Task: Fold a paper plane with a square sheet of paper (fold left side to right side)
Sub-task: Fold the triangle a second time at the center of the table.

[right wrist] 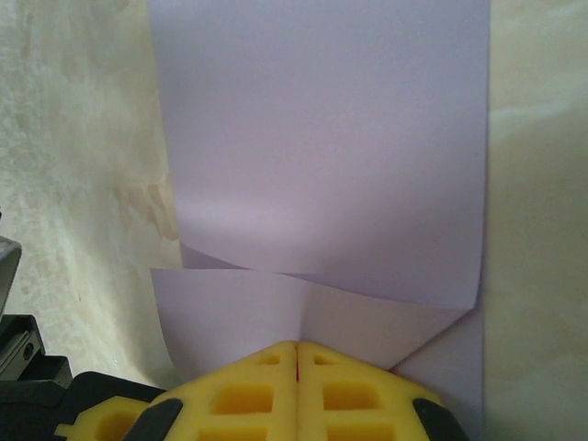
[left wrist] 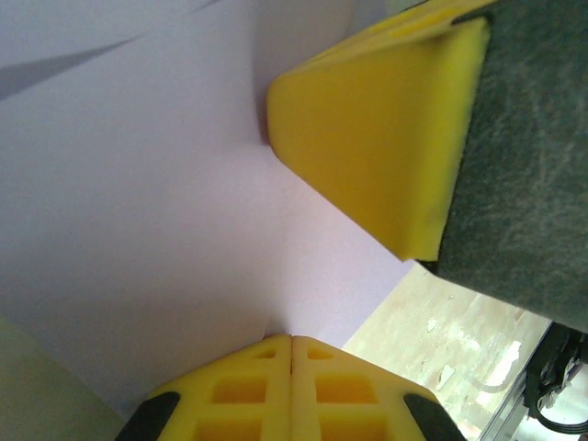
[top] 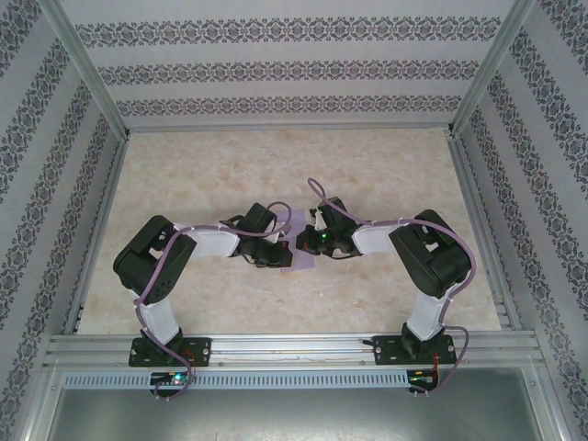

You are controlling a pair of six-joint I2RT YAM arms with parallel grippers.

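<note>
Yellow foam nearest the left wrist lens: left gripper [left wrist: 292,338], fingertips pressed flush together, pinching the square sheet of paper [left wrist: 138,230] at a crease running up from the tips. Higher right, a dark-padded finger [left wrist: 386,138] of the other arm, just beside the same lilac surface.

From the right wrist, right gripper [right wrist: 297,347] likewise clamped tight on the sheet's near edge, creases fanning out from the tips. One layer folded over another, the upper layer's near edge slanting across, its long right edge straight, with bare marbled table [right wrist: 83,184] on both sides.

From above, both claws tip to tip about mid-table, slightly nearer the front edge, with a sliver of lilac just below them. Beyond, wide open tabletop up to the far edge and both far corners. Tighter at the sides, elbows near the metal frame rails [top: 92,211]. Farthest back, patterned walls [top: 276,69].
</note>
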